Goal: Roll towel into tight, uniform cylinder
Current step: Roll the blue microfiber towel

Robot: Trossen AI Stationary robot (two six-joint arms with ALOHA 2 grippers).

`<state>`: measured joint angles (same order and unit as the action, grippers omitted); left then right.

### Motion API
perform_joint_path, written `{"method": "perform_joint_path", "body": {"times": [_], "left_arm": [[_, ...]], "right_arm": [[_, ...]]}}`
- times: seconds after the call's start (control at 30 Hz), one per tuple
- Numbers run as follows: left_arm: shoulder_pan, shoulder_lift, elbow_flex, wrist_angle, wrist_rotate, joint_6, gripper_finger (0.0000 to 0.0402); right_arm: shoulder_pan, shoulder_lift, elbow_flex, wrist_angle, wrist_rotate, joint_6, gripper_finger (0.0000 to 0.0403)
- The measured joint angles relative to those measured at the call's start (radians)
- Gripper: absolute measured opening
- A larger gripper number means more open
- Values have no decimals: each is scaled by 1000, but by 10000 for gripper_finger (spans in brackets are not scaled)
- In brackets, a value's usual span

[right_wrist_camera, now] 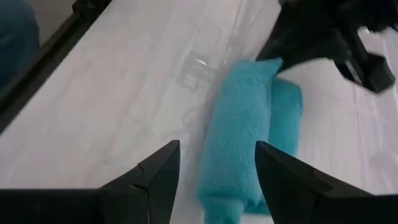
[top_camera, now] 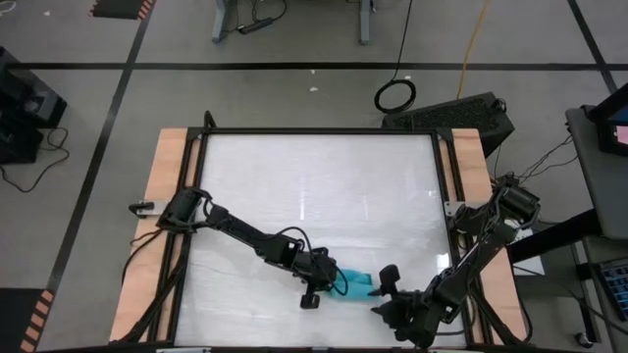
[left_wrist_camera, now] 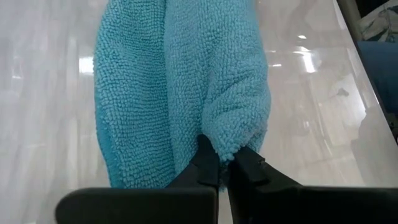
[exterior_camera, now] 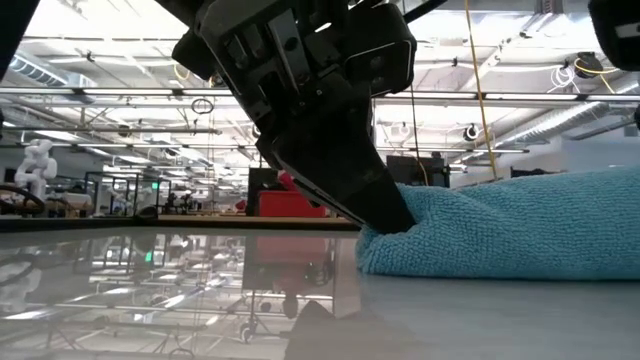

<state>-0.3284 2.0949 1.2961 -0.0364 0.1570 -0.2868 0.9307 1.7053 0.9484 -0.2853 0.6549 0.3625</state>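
The turquoise towel [top_camera: 357,284] lies on the white table near its front edge as a thick roll with a flat part beside it; it also shows in the low view [exterior_camera: 520,225]. My left gripper [top_camera: 332,278] is shut on the roll's left end. My right gripper [right_wrist_camera: 217,177] is open just to the right of the towel, and the roll's right end [right_wrist_camera: 227,186] lies between its two fingers without touching them. My left gripper pinches the rolled towel's left end [left_wrist_camera: 225,148] between its two fingers, on a bulging fold of several layers. The fingers [exterior_camera: 385,205] slant down from the table's left and point along the roll. The towel rests on the table.
The table's dark frame runs along its edges [top_camera: 201,137], with wooden side boards [top_camera: 162,216] outside it. The front edge is close behind both grippers. The bare white tabletop [top_camera: 314,186] stretches toward the far side.
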Motion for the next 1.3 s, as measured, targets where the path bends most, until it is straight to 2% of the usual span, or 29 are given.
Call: {"method": "perform_joint_path", "body": {"times": [0.13, 0.47, 0.6, 0.7, 0.9, 1.1, 1.3], "left_arm": [[1, 0, 0, 1, 0, 0, 9], [3, 1, 0, 3, 19, -4, 9], [3, 1, 0, 2, 19, -4, 23], [3, 1, 0, 1, 34, 4, 40], [2, 1, 0, -5, 53, 54, 80], [-17, -28, 0, -21, 51, 152, 149], [-34, -116, 0, -115, 9, 218, 215]], "right_arm": [[-6, 39, 1, 32, -2, -62, 197], [-35, 90, 1, 18, -5, -73, 167], [-60, 90, 1, 17, -6, -82, 158], [-79, 90, 1, 16, -13, -75, 158], [-131, 90, 1, -7, -116, -15, 157], [-156, 90, 1, -9, -158, -8, 157], [-178, 90, 1, -10, -205, 5, 158]]}}
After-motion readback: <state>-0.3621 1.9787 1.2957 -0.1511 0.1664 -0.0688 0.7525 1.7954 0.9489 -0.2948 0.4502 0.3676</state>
